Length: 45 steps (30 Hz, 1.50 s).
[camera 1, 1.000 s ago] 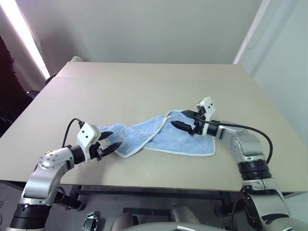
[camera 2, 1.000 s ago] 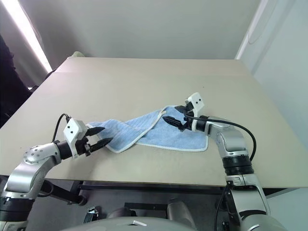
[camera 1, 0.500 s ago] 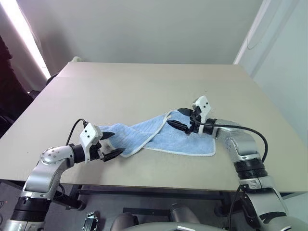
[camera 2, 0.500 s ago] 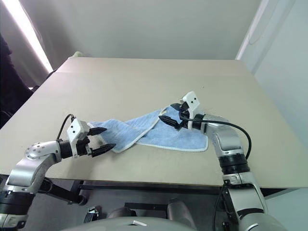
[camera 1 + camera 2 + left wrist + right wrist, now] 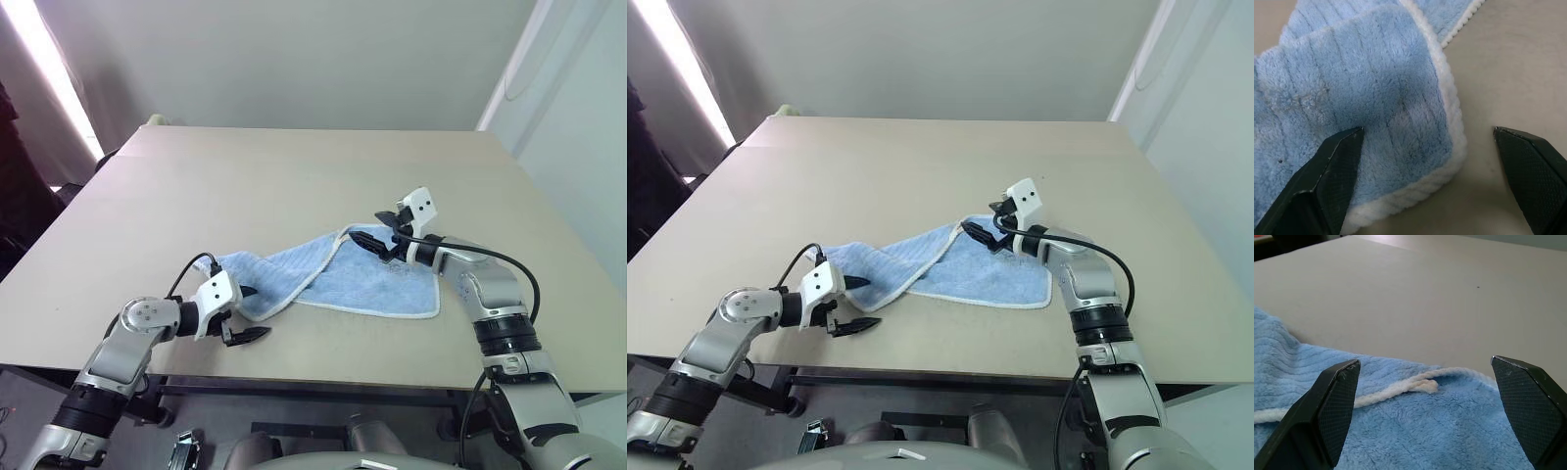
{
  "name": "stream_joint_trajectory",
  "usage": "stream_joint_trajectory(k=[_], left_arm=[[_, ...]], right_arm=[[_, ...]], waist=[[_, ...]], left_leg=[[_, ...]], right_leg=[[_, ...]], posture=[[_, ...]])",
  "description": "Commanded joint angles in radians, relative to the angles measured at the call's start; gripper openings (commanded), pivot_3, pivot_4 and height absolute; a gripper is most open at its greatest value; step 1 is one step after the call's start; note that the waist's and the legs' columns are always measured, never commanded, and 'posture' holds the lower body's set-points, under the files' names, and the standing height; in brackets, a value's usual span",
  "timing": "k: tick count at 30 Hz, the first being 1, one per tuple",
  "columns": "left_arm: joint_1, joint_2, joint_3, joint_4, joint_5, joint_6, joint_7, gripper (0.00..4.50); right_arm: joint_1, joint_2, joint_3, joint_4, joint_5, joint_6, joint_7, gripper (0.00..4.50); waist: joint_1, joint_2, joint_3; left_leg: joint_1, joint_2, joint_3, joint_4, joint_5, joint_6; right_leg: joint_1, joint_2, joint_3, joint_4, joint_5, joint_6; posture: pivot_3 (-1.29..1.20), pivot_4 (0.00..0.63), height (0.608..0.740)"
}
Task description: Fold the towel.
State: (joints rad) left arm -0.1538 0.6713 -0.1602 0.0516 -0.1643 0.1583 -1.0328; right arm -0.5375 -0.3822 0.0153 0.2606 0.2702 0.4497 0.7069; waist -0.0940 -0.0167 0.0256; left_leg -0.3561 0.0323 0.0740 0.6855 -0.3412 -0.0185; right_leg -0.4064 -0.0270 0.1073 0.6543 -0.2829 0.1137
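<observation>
Towel: the light-blue towel (image 5: 338, 274) lies on the table (image 5: 294, 186), in the near half, stretched from the robot's left to its right between the 2 grippers.
Towel shape: it is not flat; the left part is twisted and folded over on itself into a narrow band, while the right part spreads wider and lies flat on the tabletop.
Hem: a whitish stitched hem (image 5: 328, 266) runs along the edges; on the right part it outlines the near edge and the corner nearest the right arm.
Left gripper: the left gripper (image 5: 243, 313) sits low at the towel's left end, near the front edge of the table, with its 2 black fingers spread wide and nothing between them gripped.
Left wrist view: one finger (image 5: 1327, 181) rests over the blue pile of the folded end, the other stands over bare table; the rounded, doubled corner of the towel lies between them.
Right gripper: the right gripper (image 5: 384, 233) hovers at the far edge of the towel's right part, fingers spread wide, holding nothing.
Right wrist view: the far hem, with a small curled loop of white edging (image 5: 1422, 386), lies between the 2 fingers (image 5: 1334, 406); whether they touch the cloth cannot be told.
Table: plain beige top, with a pale wall behind it.
</observation>
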Motion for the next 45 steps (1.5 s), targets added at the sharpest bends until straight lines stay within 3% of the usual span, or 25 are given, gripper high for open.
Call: stream_joint_trajectory(k=[1,2,6,15,17,26,36,45], left_arm=[[-0.023,0.012,-0.017,0.037,0.048,-0.037,0.003,4.49],[-0.028,0.008,-0.018,0.048,0.052,-0.038,0.007,4.49],[-0.034,0.013,-0.019,0.052,0.032,-0.008,-0.016,3.62],[-0.080,0.020,0.022,0.093,-0.021,0.120,-0.036,0.50],[-0.090,0.021,0.027,0.107,-0.025,0.128,-0.040,0.06],[-0.119,0.011,0.161,0.060,-0.136,0.195,-0.003,0.06],[-0.108,0.017,0.214,0.053,-0.147,0.245,0.061,0.06],[-0.136,-0.015,0.252,0.053,-0.164,0.287,0.150,0.06]], right_arm=[[-0.009,-0.006,-0.004,-0.008,-0.021,-0.030,-0.015,4.50],[-0.010,-0.005,-0.004,-0.003,-0.025,-0.032,-0.017,4.50],[-0.019,0.003,-0.005,0.008,-0.033,-0.028,-0.022,4.50],[-0.038,-0.005,-0.014,0.047,-0.047,-0.022,-0.027,4.50],[-0.043,-0.005,-0.014,0.057,-0.052,-0.019,-0.029,4.50],[-0.105,0.009,-0.058,0.164,-0.052,-0.056,-0.094,4.50],[-0.347,0.013,-0.121,0.709,-0.112,-0.154,-0.271,4.50],[-0.399,-0.001,-0.135,0.932,-0.140,-0.207,-0.278,4.50]], waist=[[0.000,0.000,0.000],[0.000,0.000,0.000],[0.000,0.000,0.000],[-0.006,0.000,0.000],[-0.006,0.000,0.000],[-0.004,0.000,0.000],[-0.008,0.000,0.000],[-0.012,0.000,0.000]], left_leg=[[0.000,0.000,0.000,0.000,0.000,0.000],[0.001,0.000,0.000,0.000,0.000,0.000],[0.001,0.000,0.000,0.000,0.000,0.000],[0.002,0.000,0.000,0.001,0.002,0.002],[0.002,0.000,0.000,0.001,0.002,0.002],[0.000,0.001,-0.001,0.001,0.002,0.002],[0.000,0.000,0.000,-0.001,0.002,0.001],[0.000,0.001,0.000,-0.001,0.002,0.001]], right_leg=[[0.000,0.000,0.000,0.000,0.000,0.000],[0.001,0.000,0.000,0.000,0.000,0.000],[0.001,0.000,0.000,0.000,0.000,0.000],[0.002,0.000,0.000,0.001,0.001,-0.001],[0.001,0.000,0.000,0.001,0.001,-0.001],[0.000,0.000,0.000,0.001,0.001,-0.001],[0.000,-0.001,0.000,0.001,0.001,-0.001],[0.000,-0.001,0.000,0.001,0.001,-0.001]], posture=[[0.00,0.000,0.716],[0.00,0.000,0.716],[0.00,0.000,0.716],[0.00,0.000,0.716],[0.00,0.000,0.716],[0.00,0.000,0.716],[0.00,0.000,0.716],[0.00,0.000,0.716]])
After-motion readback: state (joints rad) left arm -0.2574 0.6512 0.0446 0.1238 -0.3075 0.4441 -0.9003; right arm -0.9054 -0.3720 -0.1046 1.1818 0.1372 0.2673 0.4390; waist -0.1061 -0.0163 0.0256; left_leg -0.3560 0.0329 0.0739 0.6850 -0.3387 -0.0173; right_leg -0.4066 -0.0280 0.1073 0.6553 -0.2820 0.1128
